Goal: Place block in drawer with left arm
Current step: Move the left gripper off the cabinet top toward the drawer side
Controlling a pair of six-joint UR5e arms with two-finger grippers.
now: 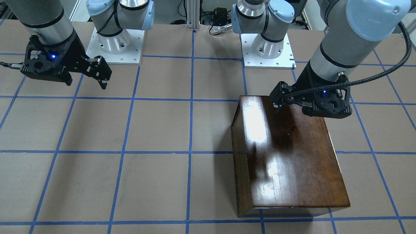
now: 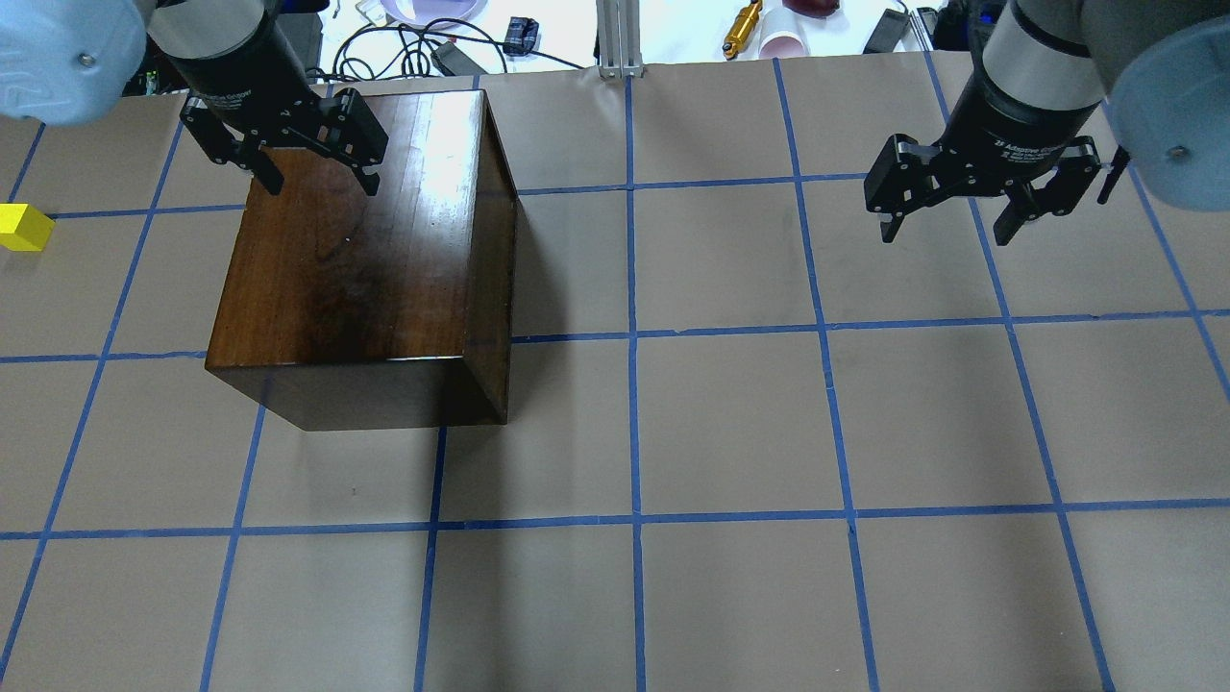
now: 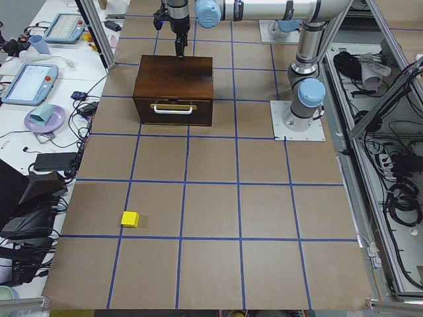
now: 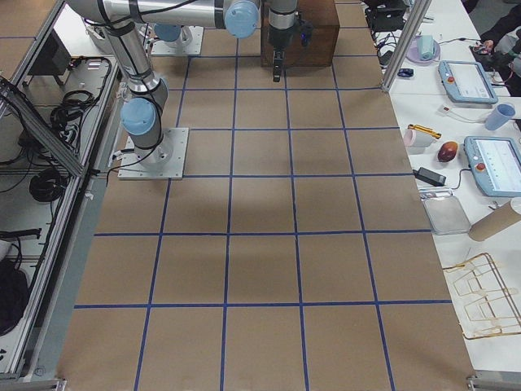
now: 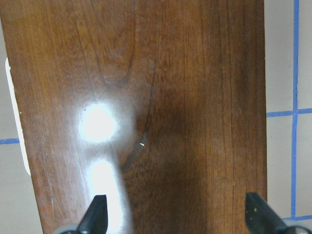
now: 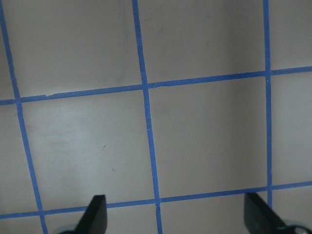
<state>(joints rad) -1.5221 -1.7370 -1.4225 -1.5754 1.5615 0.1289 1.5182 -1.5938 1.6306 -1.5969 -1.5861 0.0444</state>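
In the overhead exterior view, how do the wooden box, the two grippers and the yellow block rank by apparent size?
1. wooden box, by far the largest.
2. left gripper and right gripper: alike, not ranked.
3. yellow block, smallest, partly cut by the view's edge.

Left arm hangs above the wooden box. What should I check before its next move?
1. Left gripper empty, fingers open: ok.
2. Small yellow block lying free on the brown-paper table: ok.
3. Left gripper above the block: not ok, it hangs over the glossy dark-brown wooden box.
4. Box's dark-fronted drawer open: not ok, shut.
5. Right gripper away from box and block: ok.
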